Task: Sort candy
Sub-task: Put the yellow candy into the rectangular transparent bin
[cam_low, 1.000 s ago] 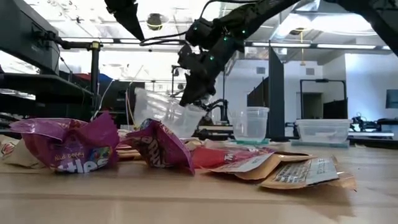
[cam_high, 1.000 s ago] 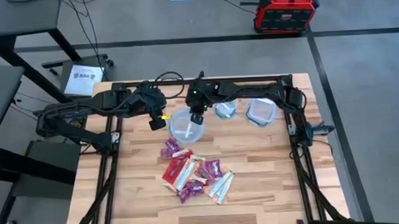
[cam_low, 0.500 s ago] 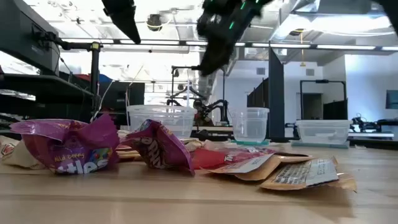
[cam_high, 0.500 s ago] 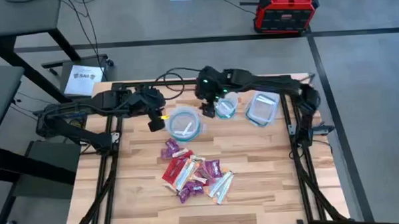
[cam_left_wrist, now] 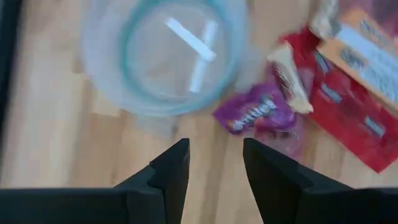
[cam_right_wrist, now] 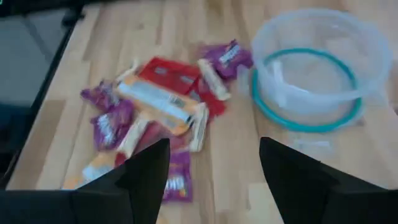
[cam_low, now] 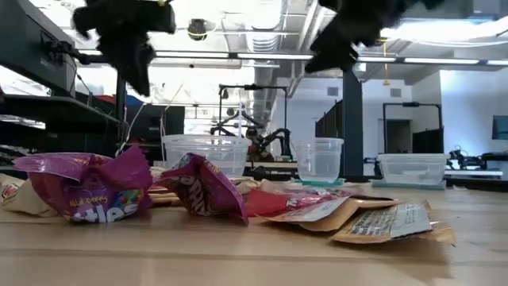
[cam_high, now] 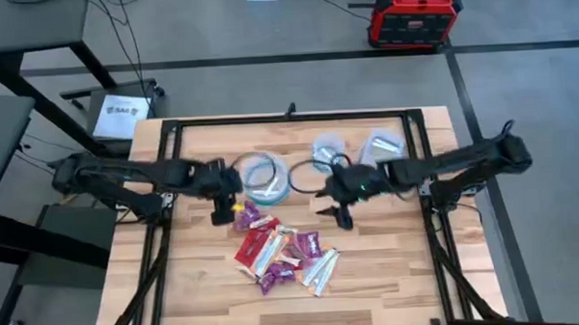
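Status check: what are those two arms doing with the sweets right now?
Left gripper open beside the candy pile, holding nothing. Right gripper open, hovering just past the pile. Round container is empty. Nothing blocking.

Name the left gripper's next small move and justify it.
Probably lower the left gripper onto the purple packet beside the round container. Its fingers are open and empty, that packet lies just ahead of them at the pile's edge, and the container is still empty.
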Motion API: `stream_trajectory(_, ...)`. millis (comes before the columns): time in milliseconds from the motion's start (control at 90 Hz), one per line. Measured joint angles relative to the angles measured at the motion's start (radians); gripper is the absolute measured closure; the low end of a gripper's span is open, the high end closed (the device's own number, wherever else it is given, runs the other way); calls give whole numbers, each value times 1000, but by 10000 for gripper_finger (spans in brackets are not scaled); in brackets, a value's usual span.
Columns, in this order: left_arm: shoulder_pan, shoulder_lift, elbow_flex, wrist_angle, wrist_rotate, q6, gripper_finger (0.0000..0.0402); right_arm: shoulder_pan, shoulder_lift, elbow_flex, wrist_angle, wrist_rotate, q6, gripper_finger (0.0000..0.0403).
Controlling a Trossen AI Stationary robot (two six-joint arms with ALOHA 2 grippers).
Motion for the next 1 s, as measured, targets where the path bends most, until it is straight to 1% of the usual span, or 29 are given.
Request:
stream_trajectory(56, -50, 0, -56, 71, -13, -19, 263, 61, -5, -74, 132, 57, 33, 168)
stream_trajectory(122, -108, 0, -123, 162, -49, -33, 263, 123, 12, -142, 271, 82, 71, 168)
stream_trajectory(222, -159, 3, -213, 308, -73, -10, 263, 177, 69, -200, 392, 105, 163, 168)
stream_trajectory(300, -169, 13, -260, 378, -75, 47, 263, 188, 128, -204, 410, 106, 219, 168)
stream_trajectory(378, -178, 30, -277, 420, -79, 100, 263, 186, 174, -202, 420, 105, 237, 169)
stream_trajectory(511, -176, 89, -282, 413, -77, 168, 263, 176, 223, -194, 485, 107, 191, 174)
stream_trajectory(578, -171, 129, -282, 428, -91, 219, 263, 172, 229, -193, 501, 106, 168, 178)
stream_trajectory(778, -148, 273, -282, 523, -183, 368, 263, 172, 228, -193, 507, 106, 151, 184)
stream_trajectory(856, -146, 301, -278, 560, -204, 382, 263, 173, 228, -193, 506, 106, 151, 184)
stream_trajectory(1000, -145, 308, -262, 570, -202, 368, 268, 181, 228, -193, 504, 106, 150, 184)
